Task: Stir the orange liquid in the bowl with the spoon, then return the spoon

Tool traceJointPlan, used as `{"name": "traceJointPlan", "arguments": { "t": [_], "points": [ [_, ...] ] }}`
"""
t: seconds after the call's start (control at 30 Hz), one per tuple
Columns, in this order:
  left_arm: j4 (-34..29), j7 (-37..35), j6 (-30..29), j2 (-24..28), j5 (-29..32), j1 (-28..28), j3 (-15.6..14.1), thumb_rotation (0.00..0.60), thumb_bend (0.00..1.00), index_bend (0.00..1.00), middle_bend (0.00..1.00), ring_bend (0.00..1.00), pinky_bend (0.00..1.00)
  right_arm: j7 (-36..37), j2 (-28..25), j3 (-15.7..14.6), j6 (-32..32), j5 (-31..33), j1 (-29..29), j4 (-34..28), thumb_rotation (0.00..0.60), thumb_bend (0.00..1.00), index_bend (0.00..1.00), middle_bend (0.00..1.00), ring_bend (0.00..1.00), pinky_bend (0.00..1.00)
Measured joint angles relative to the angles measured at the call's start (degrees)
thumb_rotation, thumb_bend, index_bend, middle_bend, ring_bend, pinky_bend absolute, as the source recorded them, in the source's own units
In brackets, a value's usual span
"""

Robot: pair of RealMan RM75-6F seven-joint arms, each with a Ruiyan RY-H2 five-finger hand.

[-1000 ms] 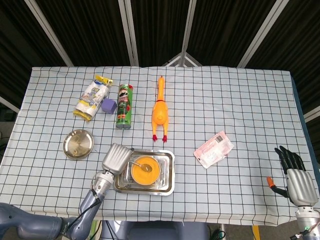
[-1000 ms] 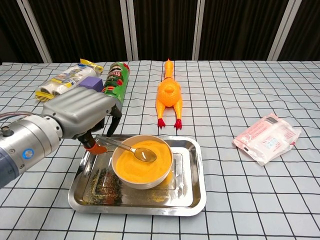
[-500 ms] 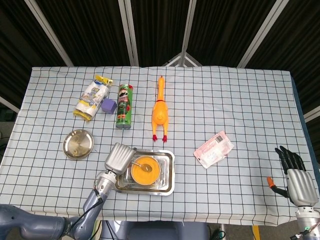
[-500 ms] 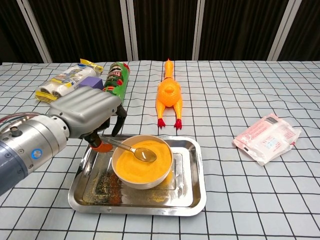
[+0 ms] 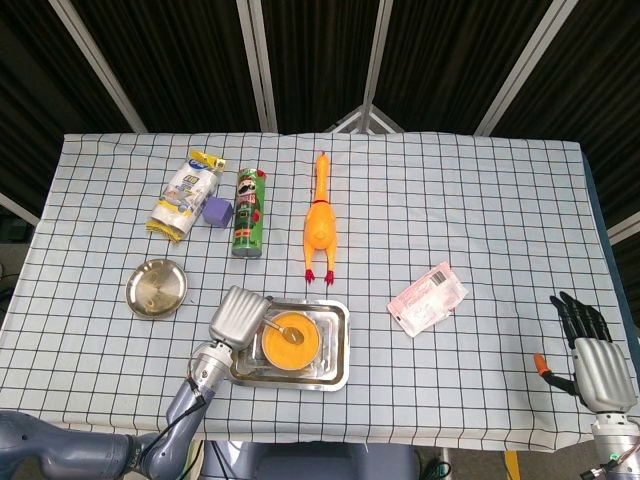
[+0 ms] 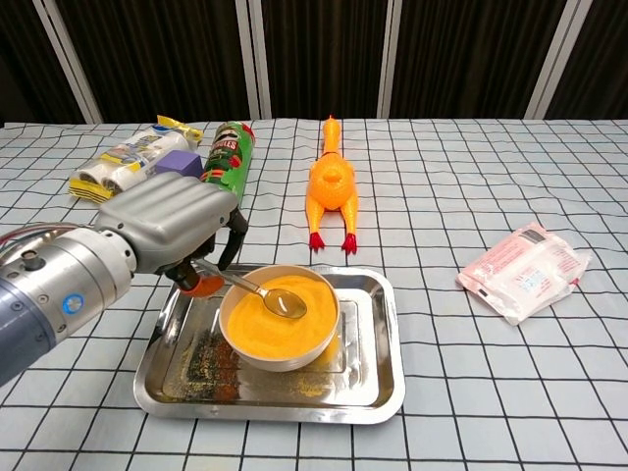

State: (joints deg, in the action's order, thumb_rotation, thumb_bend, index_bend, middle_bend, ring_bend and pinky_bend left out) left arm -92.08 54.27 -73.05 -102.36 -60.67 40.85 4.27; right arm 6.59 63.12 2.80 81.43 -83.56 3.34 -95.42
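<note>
Steel spoon (image 6: pixel 263 291) in bowl, left hand (image 6: pixel 177 228) gripping

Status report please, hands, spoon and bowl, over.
Left hand holds spoon, its tip in the orange liquid in the bowl. Right hand open, idle at table edge. Nothing in the way.

rubber chicken (image 5: pixel 320 222) lying mid-worktop | green chip can (image 5: pixel 248 212) on its side | purple block (image 5: pixel 217 211) beside snack bag (image 5: pixel 184 196) | steel lid (image 5: pixel 155 288) | pink packet (image 5: pixel 427 299)
</note>
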Motion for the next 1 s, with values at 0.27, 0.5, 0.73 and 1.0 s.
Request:
{"name": "traceJointPlan", "arguments": {
  "t": [0.27, 0.5, 0.73, 1.0],
  "points": [
    [0.4, -0.2, 0.3, -0.2, -0.3, -0.2, 0.5, 0.600, 0.43, 0.59, 1.00, 0.99, 0.97, 0.0, 0.0, 0.0, 0.0, 0.0, 0.0, 0.0, 0.600, 0.40, 0.00, 0.00, 0.00, 0.00],
    [0.9, 0.0, 0.6, -0.5, -0.4, -0.4, 0.9, 0.600, 0.43, 0.59, 1.00, 0.99, 0.97, 0.2, 0.0, 0.0, 0.0, 0.0, 0.0, 0.0, 0.600, 0.40, 0.00, 0.00, 0.00, 0.00],
    [1.2, 0.0, 1.0, -0.8, -0.3, -0.4, 1.4, 0.600, 0.43, 0.58, 1.00, 0.99, 0.97, 0.1, 0.0, 0.0, -0.1, 0.0, 0.0, 0.0, 0.600, 0.40, 0.00, 0.00, 0.00, 0.00],
    [1.4, -0.1, 1.2, -1.0, -0.5, -0.6, 1.6, 0.600, 0.43, 0.57, 1.00, 0.99, 0.97, 0.0, 0.0, 0.0, -0.1, 0.0, 0.0, 0.0, 0.600, 0.40, 0.00, 0.00, 0.00, 0.00]
  ]
}}
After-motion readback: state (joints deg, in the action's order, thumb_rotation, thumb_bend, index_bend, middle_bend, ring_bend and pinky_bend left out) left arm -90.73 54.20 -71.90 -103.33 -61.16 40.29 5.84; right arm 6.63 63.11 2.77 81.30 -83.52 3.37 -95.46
